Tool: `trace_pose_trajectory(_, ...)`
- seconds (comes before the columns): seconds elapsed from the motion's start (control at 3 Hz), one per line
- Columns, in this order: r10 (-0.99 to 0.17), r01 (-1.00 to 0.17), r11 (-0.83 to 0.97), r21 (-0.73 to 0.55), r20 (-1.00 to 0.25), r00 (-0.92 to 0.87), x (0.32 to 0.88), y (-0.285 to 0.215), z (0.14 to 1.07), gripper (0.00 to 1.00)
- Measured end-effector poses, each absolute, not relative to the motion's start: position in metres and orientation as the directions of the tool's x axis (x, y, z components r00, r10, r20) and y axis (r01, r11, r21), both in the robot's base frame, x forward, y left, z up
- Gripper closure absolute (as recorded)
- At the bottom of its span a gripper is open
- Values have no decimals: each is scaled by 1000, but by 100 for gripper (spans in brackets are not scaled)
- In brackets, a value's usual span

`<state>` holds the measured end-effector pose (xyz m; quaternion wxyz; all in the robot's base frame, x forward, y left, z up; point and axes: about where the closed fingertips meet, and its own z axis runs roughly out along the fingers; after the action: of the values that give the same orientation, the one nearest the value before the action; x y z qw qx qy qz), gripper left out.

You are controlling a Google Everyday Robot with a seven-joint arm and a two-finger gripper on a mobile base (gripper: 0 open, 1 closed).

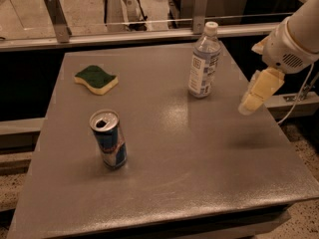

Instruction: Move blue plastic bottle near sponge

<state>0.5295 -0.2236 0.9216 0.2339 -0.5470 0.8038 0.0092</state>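
While the blue plastic bottle (204,63) is standing upright near the far right corner of the bench (199,178), the gripper (250,101) is hanging in the air over the right edge, on the far half of that edge. It is sitting to the right of the bottle and apart from it, touching nothing. Its pale yellow end is pointing down and toward the bench centre. Whether it is open or closed: cannot tell from this view. It is carrying nothing that is showing.

Arm (294,39): white housing is entering from beyond the right edge, above the gripper. A faint shadow is lying on the bench surface below the gripper.

Bottle: white cap is on and is pointing up, label is facing the near edge. It is resting on its base, not tilted.

Sponge (96,78): lying flat near the far left corner, green side up, pale yellow layer showing along its near side. It is sitting well apart from the bottle, with bare bench top between the 2.

1 drink can (108,139) is standing upright in the left half of the bench, toward the near edge from the sponge, with its top opened. It is touching neither the sponge nor the bottle.

Count on the bench: 3 items, all separate. A metal rail (124,34) is running along behind the far edge.
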Motion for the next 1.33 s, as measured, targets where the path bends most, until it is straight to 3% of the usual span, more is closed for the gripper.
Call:
trace_pose_trajectory(0.67,-720,-850,486,-204,-644,-258,585,-195,888,0)
trace_pose_trajectory(1.33,-509,-833,547,-84,-824,-251,624,-162,883,0)
